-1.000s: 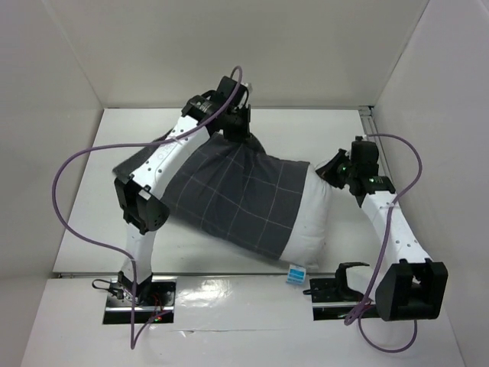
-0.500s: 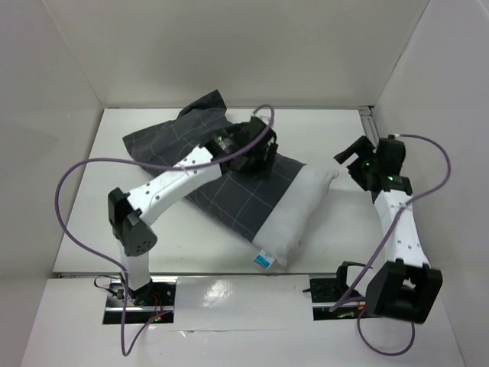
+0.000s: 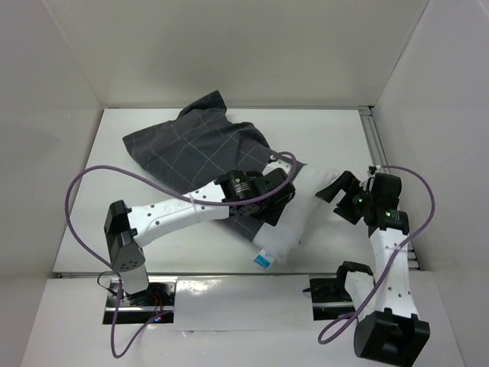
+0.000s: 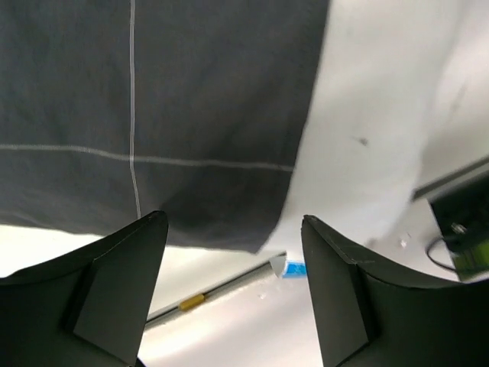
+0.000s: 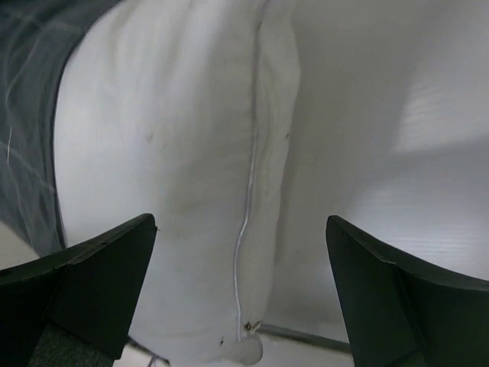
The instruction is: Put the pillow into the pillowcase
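Note:
The pillowcase (image 3: pixel 195 149), dark grey with thin light check lines, lies crumpled across the back left of the table and covers most of the white pillow (image 3: pixel 298 218). The pillow's bare end points toward the near right, and its blue-and-white tag (image 3: pixel 263 260) is at the near corner. My left gripper (image 3: pixel 281 205) hovers open above the pillowcase's edge (image 4: pixel 153 115) where it meets the pillow (image 4: pixel 367 115), with the tag (image 4: pixel 294 267) below. My right gripper (image 3: pixel 336 200) is open, just right of the pillow's end. The pillow's seam (image 5: pixel 248 191) runs between its fingers, which hold nothing.
A metal rail (image 3: pixel 378 153) runs along the table's right edge. White walls enclose the back and both sides. Purple cables (image 3: pixel 84 183) loop off both arms. The table's front rail (image 4: pixel 206 292) shows beneath the left gripper.
Both grippers have opened and let go. The left arm swung from the far end of the pillowcase to its near edge. The pillow turned, tag end further left, and the right arm drew back.

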